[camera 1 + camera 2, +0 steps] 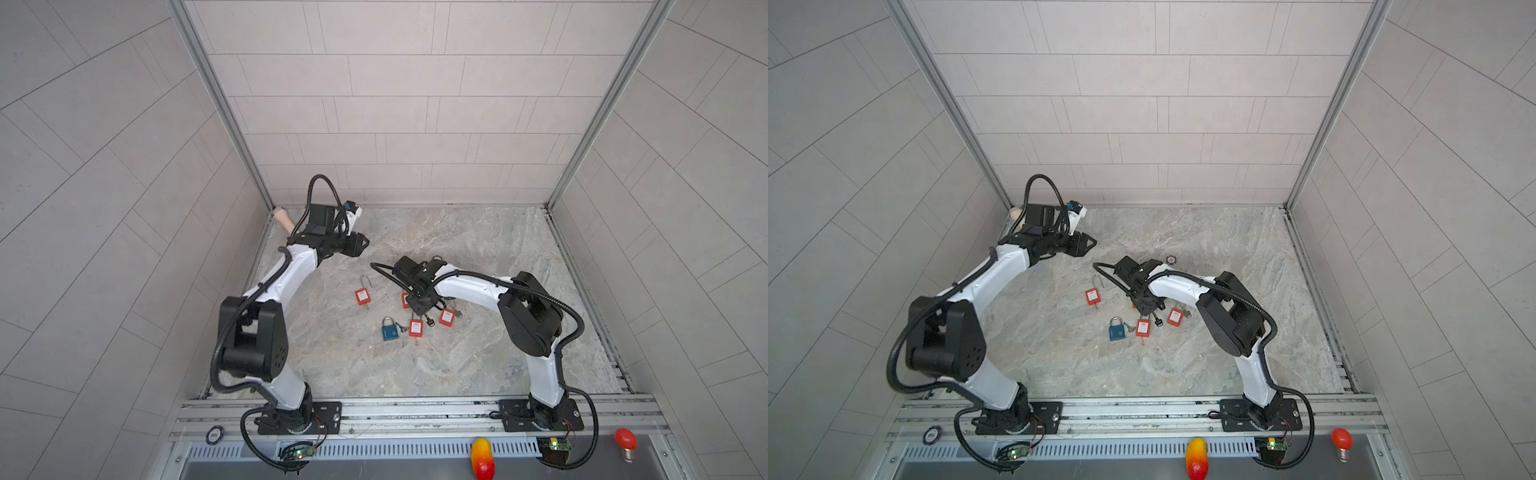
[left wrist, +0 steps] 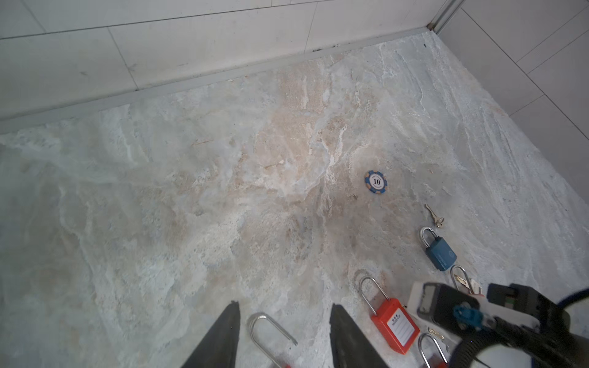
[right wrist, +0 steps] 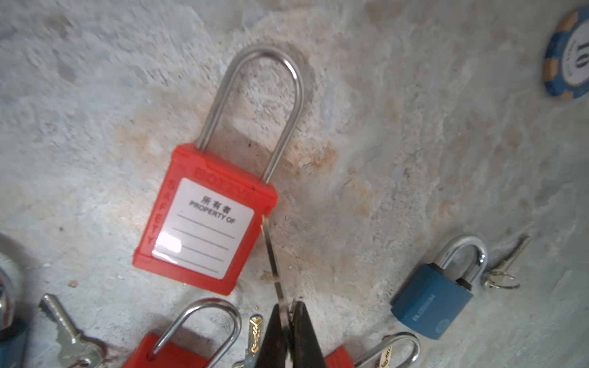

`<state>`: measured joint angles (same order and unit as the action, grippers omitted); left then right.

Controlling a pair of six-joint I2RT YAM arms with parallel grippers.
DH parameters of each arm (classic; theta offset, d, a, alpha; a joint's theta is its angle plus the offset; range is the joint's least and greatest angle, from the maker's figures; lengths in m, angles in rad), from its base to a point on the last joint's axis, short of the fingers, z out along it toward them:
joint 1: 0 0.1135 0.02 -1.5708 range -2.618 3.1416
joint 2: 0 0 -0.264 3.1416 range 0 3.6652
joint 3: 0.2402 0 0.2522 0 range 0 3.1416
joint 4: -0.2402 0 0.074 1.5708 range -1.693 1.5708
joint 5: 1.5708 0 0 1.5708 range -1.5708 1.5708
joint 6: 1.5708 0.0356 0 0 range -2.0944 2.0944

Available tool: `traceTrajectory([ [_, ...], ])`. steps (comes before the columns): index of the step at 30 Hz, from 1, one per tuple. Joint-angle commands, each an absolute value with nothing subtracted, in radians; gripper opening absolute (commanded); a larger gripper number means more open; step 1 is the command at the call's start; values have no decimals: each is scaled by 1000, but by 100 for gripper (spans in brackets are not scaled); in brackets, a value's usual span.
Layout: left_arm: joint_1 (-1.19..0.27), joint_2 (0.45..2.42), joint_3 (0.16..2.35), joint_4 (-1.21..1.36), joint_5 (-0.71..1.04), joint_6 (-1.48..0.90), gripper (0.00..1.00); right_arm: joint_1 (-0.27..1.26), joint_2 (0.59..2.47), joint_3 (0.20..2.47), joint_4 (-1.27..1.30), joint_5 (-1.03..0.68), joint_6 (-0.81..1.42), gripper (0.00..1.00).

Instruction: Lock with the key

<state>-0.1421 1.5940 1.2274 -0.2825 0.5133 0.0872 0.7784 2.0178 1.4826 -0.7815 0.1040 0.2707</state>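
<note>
Now: key (image 3: pixel 273 261) tip against red padlock (image 3: pixel 207 223)

R end effector (image 3: pixel 288 313) pressed together, pinching the key; blade tip touches padlock's side edge, near the shackle corner. Red padlock lies flat on counter (image 3: pixel 414 143), both shackle legs seated. L end effector (image 2: pixel 285 304) spread, holding nothing, at counter's back-left, well apart.

Glossy red plastic padlock (image 3: pixel 204 220), polished steel shackle (image 3: pixel 296 95), smooth white paper label (image 3: pixel 207 229), thin bare-metal key (image 3: pixel 270 255), rough stone tabletop (image 3: pixel 398 143).
</note>
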Motion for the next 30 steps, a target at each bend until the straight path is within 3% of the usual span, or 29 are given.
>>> traceTrajectory([
  [1,-130,1490,1116,-151,480,11,53,770,2045,1517,-865,99,282,4],
  [6,-120,1370,1015,-198,474,2,53,769,2078,1546,-885,70,267,14],
  [10,-114,1306,944,-236,454,-26,56,766,2070,1542,-884,78,275,32],
  [13,-114,1281,902,-262,455,-39,56,764,2042,1539,-876,86,277,40],
  [20,-113,1300,860,-295,441,-91,59,764,1934,1549,-837,141,233,47],
  [30,-115,1512,932,-399,486,-107,66,761,1863,1549,-797,159,162,55],
])
